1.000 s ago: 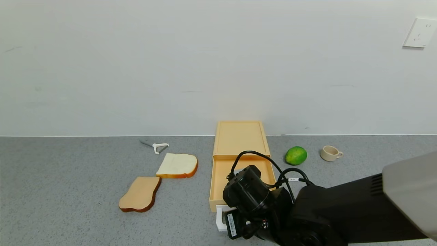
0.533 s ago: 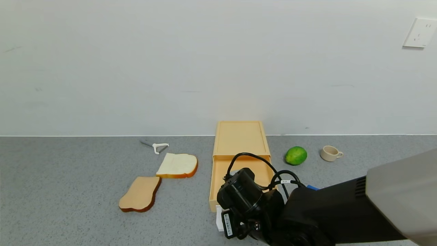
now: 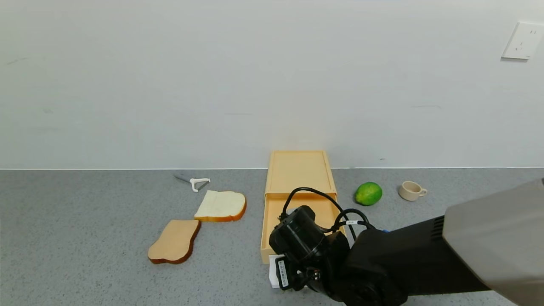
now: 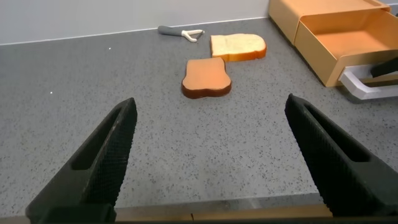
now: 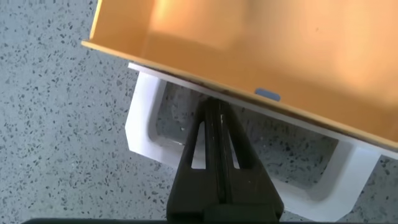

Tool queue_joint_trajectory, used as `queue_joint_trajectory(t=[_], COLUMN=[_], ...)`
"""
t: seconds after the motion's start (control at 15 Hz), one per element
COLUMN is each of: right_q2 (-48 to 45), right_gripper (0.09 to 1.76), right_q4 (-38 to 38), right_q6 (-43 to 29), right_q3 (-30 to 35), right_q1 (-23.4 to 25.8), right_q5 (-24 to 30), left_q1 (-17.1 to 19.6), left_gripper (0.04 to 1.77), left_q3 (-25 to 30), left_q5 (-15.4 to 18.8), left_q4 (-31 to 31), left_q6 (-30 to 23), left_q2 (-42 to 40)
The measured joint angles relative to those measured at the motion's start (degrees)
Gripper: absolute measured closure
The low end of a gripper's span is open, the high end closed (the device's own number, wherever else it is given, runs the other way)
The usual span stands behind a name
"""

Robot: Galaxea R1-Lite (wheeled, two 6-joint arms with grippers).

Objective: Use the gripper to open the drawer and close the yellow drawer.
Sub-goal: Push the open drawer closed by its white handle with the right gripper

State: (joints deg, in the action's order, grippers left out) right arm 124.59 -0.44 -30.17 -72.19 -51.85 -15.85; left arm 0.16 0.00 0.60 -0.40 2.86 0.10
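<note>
Still pulled open, the drawer (image 3: 298,221) sits as long as before (right gripper (image 5: 216,134) clenched inside its white handle (image 5: 149,124)).

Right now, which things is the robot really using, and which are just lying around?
Using:
- drawer, pulled open
- its white handle
- right gripper, fingers shut, poked into the handle loop

Just lying around:
- two bread slices
- peeler
- lime
- cup
- left gripper, open, off to the side

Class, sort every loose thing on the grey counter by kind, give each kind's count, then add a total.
Bread slices: 2
Peeler: 1
Drawer box: 1
Lime: 1
Cup: 1
Total: 6
</note>
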Motion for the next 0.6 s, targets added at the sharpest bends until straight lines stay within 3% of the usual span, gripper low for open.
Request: queue_joint_trajectory(t=[0.6], right_q2=[0.66], right_gripper=[1.73], right_q4=[0.06], right_q6=[0.57], right_q3=[-2.30], right_q1=[1.41], right_q5=[-1.49], left_q1=[0.00], left_gripper=[0.09], left_q3=[0.00], left_q5=[0.00], left_q4=[-0.01], left_q6=[0.00], left_q2=[0.00])
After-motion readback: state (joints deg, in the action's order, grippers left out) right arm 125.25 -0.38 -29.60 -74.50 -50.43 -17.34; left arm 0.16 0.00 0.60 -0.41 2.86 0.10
